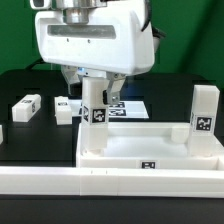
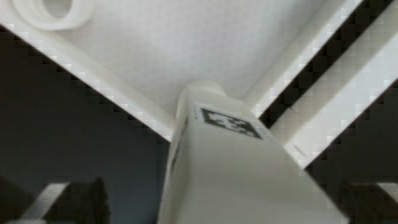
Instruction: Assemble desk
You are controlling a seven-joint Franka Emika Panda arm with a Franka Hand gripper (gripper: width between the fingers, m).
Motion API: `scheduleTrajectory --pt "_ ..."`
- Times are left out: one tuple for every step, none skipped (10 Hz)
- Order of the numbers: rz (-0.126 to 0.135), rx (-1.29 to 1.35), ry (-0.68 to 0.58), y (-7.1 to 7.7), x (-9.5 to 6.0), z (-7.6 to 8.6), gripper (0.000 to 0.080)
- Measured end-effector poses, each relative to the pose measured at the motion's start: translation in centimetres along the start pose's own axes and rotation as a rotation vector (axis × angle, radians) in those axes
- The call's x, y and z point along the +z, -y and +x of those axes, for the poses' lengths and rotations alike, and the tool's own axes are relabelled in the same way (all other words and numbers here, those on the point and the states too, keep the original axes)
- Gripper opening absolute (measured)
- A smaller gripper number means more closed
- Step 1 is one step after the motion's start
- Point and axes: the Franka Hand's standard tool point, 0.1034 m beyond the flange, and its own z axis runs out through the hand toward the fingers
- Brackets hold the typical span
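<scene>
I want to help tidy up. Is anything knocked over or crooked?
Two loose white legs lie on their sides on the black table, waiting to be fitted. One leg stands upright in the desk top. The gripper is letting go of another leg upright at a corner. Nothing looks broken.

Arm reaching straight down, gripper (image 1: 95, 88) vertical, fingers opening around something

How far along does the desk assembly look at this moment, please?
One leg already stands upright at the near right corner of the desk top. The gripper is letting go of a second leg upright at the top's left corner. Two legs lie loose on the table.
</scene>
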Motion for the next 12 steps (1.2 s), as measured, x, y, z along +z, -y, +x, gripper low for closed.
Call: scheduleTrajectory --pt "0.0 -0.071 0.0 0.22 -0.03 -0.14 0.0648" --pt "-0.003 -0.174 -0.001 0.35 -0.01 -0.28 0.0648" --pt "-0.006 -0.286 -0.002 0.5 0.01 -0.43 0.0648" --pt "-0.01 -0.395 -0.003 0.56 0.03 -0.5 0.0649" --pt "-0.01 -0.498 -0.002 0.56 0.03 -0.5 0.0649" --pt "-0.018 -0.594 -0.004 0.58 0.03 -0.52 0.0649" --pt "-0.033 -0.707 -0.008 0.62 0.04 -0.56 0.0649" --pt "-0.046 -0.795 -0.011 0.76 -0.03 -0.59 0.0649" --pt "-0.059 -0.9 -0.012 0.76 -0.08 -0.51 0.0649" --pt "-0.068 -0.983 -0.012 0.71 -0.09 -0.46 0.0649" --pt "-0.069 -1.06 -0.012 0.62 -0.09 -0.35 0.0649" --pt "-0.07 -1.119 -0.009 0.38 -0.06 -0.18 0.0649"
